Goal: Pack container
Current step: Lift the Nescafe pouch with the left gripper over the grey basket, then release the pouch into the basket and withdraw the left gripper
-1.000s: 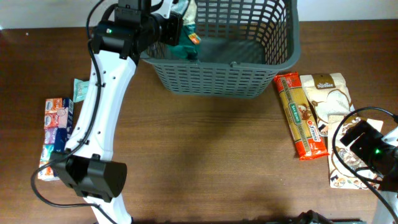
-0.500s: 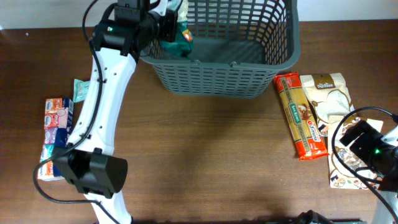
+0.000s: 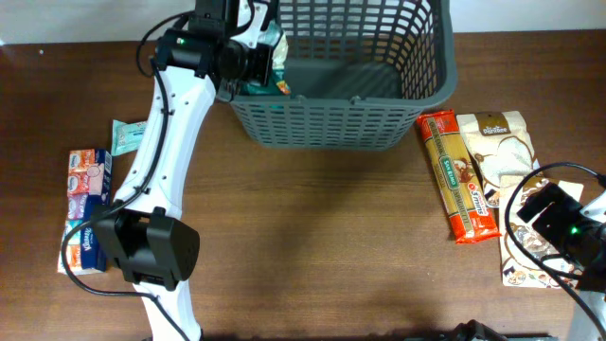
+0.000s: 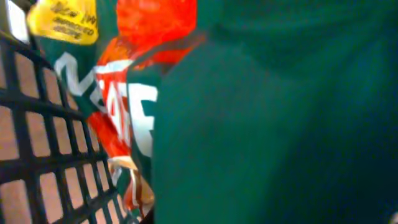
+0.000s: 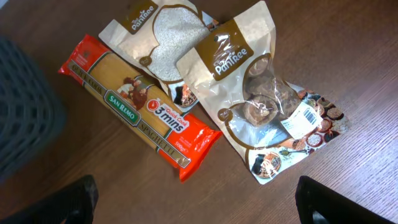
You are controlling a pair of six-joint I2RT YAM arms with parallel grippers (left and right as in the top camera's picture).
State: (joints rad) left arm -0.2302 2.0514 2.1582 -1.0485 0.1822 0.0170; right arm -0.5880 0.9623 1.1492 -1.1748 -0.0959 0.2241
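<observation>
The left hand [image 3: 266,59], gripping a green-and-orange plastic packet [image 4: 261,137], hangs over the left end of the dark grey lattice-sided plastic basket [image 3: 331,123] at the tabletop's far edge.

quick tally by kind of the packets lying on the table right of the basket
spaghetti packet: 1
brown and white pouches: 2
total: 3
</observation>
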